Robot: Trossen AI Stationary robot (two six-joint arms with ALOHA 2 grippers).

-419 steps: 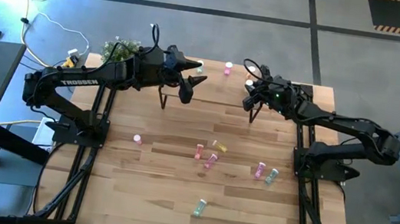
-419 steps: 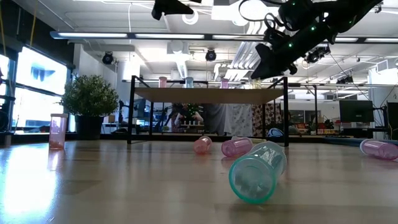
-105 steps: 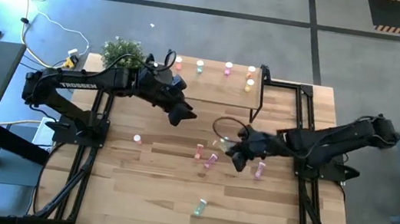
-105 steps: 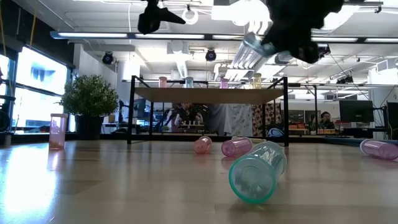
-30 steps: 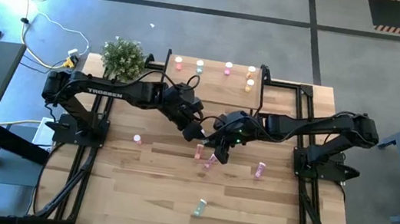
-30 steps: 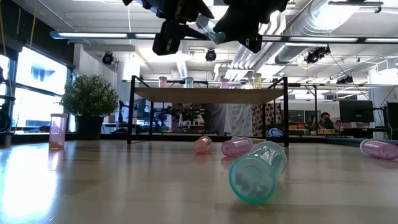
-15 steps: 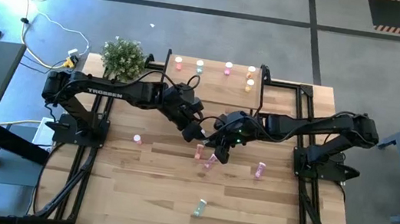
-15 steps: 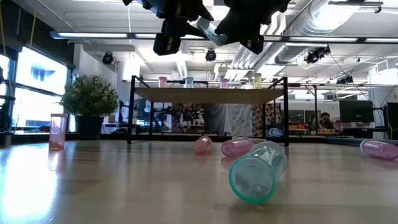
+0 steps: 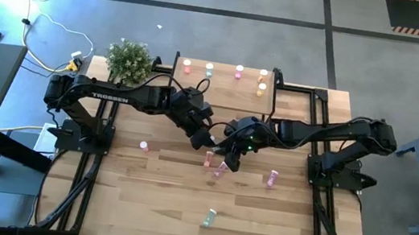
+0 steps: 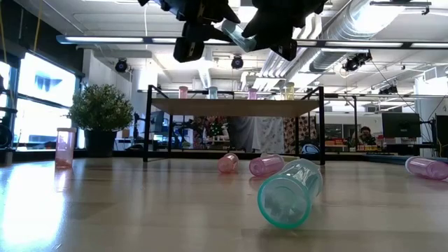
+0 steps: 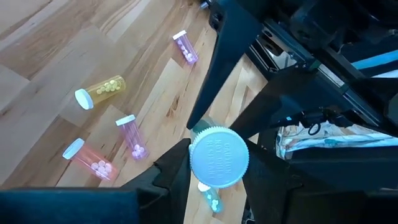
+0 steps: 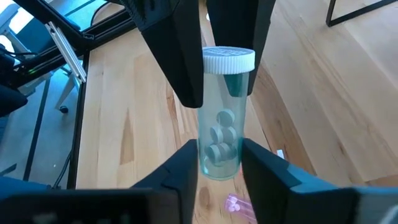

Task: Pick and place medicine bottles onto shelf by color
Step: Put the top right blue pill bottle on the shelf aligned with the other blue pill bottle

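A mint-green bottle [image 12: 221,118] with a white cap [image 11: 219,157] hangs in the air over the middle of the table, between both grippers. My left gripper [image 9: 207,138] and my right gripper [image 9: 226,146] meet there, each shut on it; the low view shows the bottle [image 10: 234,35] high up. The shelf [image 9: 226,87] stands at the far edge with a salmon, a green, a pink and two yellow bottles upright on its top. Other bottles lie on the table: a yellow one [image 11: 99,91], pink ones [image 9: 221,169] [image 9: 272,178], a salmon one [image 9: 208,160] and a green one [image 9: 209,216]. My left gripper has the bottle's cap end [image 12: 229,61] between its two fingers [image 12: 180,62]. The fingers come from the table's left, along the bottle. The bottle is lifted clear. My right gripper pinches the bottle's bottom end [image 12: 219,163] between its two fingers [image 12: 186,171]. It comes from the table's right, along the bottle. The bottle slants, cap end toward my left gripper.
A potted plant [image 9: 129,60] stands at the far left corner, beside the shelf. A salmon bottle [image 9: 143,146] stands upright toward the left. The green bottle [image 10: 288,192] lies on its side near the front edge.
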